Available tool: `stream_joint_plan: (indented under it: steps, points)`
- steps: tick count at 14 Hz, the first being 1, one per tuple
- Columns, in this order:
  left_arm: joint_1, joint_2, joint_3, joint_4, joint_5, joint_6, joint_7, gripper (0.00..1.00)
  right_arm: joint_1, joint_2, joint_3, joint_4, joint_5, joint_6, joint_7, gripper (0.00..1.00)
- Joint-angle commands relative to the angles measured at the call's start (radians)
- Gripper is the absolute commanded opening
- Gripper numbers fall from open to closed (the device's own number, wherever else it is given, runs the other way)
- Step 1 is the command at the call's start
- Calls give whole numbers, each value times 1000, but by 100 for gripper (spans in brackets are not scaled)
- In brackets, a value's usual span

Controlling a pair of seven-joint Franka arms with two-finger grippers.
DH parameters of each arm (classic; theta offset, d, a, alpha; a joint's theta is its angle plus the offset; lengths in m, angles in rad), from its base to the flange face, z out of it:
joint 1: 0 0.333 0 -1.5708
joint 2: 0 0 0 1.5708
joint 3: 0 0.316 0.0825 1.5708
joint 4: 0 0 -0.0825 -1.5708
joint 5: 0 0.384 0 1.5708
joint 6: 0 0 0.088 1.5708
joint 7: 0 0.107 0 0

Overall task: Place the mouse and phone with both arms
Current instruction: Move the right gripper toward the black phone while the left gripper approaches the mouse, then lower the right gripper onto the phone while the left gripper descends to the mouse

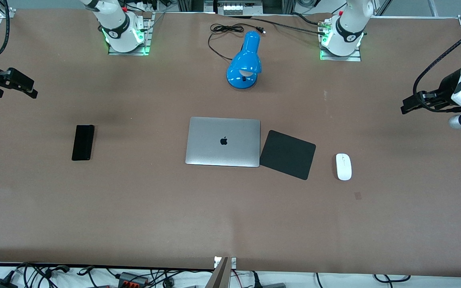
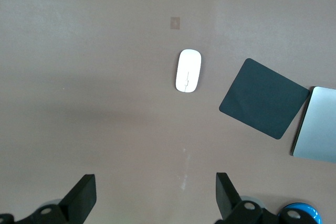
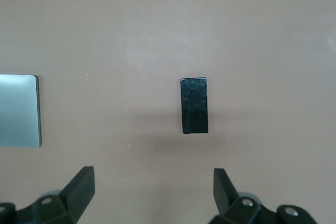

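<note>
The white mouse (image 1: pixel 343 166) lies on the brown table beside the black mouse pad (image 1: pixel 287 154), toward the left arm's end; it also shows in the left wrist view (image 2: pixel 188 71). The black phone (image 1: pixel 83 142) lies flat toward the right arm's end and shows in the right wrist view (image 3: pixel 194 105). My left gripper (image 1: pixel 406 106) hangs high over the table's end, open and empty (image 2: pixel 156 196). My right gripper (image 1: pixel 30 89) hangs high over the other end, open and empty (image 3: pixel 153 192).
A closed silver laptop (image 1: pixel 223 141) lies mid-table, touching the mouse pad. A blue desk lamp (image 1: pixel 245 64) with a black cord (image 1: pixel 224 32) stands between the arm bases, farther from the front camera.
</note>
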Motion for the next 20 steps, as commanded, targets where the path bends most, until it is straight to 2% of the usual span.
stream_joint_plan:
  steps: [1, 9, 12, 15, 17, 20]
  points:
    - [7, 3, -3, 14, 1, -10, 24, 100, -5, -19, 9, -3, -1, -17, -2, 100]
    - [20, 5, -3, 15, -1, -10, 25, 100, 12, 10, 7, -4, -1, -15, 3, 100]
    - [18, 23, -3, 20, -1, -10, 27, 100, 16, 53, 9, -18, -17, -15, 6, 100]
    - [27, 87, -3, 23, 7, -5, 44, 100, 4, 121, 6, -26, -24, 15, 8, 100]
    - [44, 182, -3, 26, 1, 24, 73, 100, 4, 156, 1, -55, -43, 75, 8, 100]
    - [38, 296, -10, 26, 16, 220, 104, 100, -7, 208, -2, -143, -70, 228, 9, 100]
